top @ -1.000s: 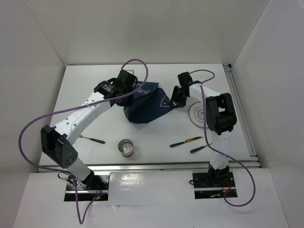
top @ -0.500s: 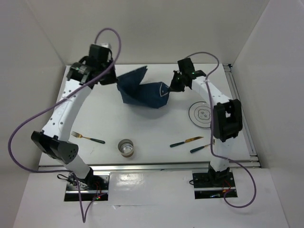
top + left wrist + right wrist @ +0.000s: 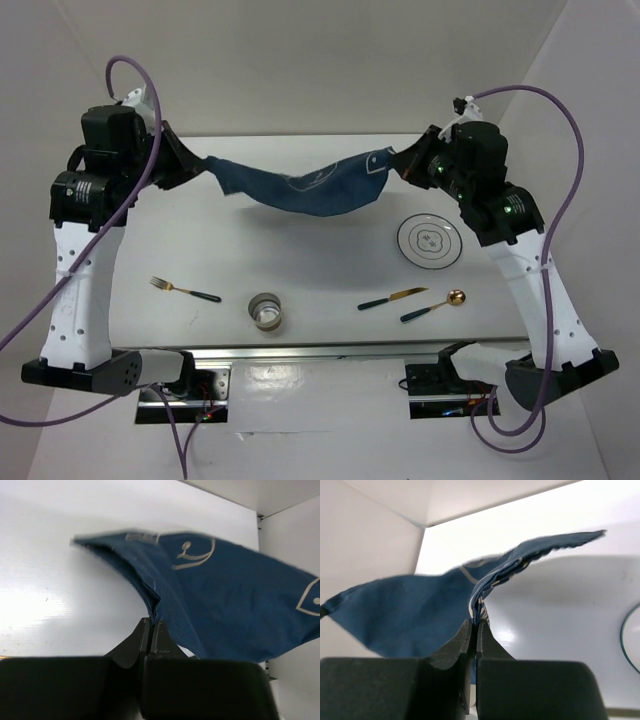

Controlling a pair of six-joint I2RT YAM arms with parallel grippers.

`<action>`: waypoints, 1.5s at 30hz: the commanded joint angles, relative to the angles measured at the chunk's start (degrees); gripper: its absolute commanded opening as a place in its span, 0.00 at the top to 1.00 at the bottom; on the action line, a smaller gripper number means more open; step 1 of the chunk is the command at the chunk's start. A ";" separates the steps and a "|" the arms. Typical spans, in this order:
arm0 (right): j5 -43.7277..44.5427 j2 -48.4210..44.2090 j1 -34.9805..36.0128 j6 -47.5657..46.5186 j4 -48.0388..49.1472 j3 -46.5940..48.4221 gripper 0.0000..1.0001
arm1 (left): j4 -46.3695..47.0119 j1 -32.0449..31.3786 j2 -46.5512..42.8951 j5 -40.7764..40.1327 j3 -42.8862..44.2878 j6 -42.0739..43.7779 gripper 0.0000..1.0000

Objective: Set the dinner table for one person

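A navy blue placemat (image 3: 300,187) with white drawings hangs stretched in the air over the far part of the white dinner table (image 3: 330,270). My left gripper (image 3: 203,163) is shut on its left corner; the cloth (image 3: 225,595) runs off from the pinched jaws in the left wrist view. My right gripper (image 3: 400,158) is shut on its right corner, where the folded edge (image 3: 485,595) sits between the jaws. The placemat sags in the middle between the two grippers.
A white plate (image 3: 430,241) with a dark rim lies at the right. A fork (image 3: 185,290) lies at the left, a glass (image 3: 266,310) near the front middle, a knife (image 3: 392,297) and a spoon (image 3: 434,306) at the front right.
Both arms have risen and swung apart, left arm leftward, right arm rightward. The bunched placemat has been lifted off the table and pulled out into a long strip between the grippers.
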 commanded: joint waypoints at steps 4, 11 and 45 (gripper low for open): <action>5.57 3.03 0.16 -0.13 -4.03 2.87 1.00 | 5.42 1.91 4.43 8.46 1.89 -0.28 1.00; 5.93 15.84 -2.21 -5.15 3.07 9.99 1.00 | 9.63 6.38 13.49 15.56 7.07 0.25 1.00; 0.55 6.73 -4.06 0.30 13.73 -32.71 0.17 | 17.56 15.27 1.19 14.19 -39.51 5.00 0.03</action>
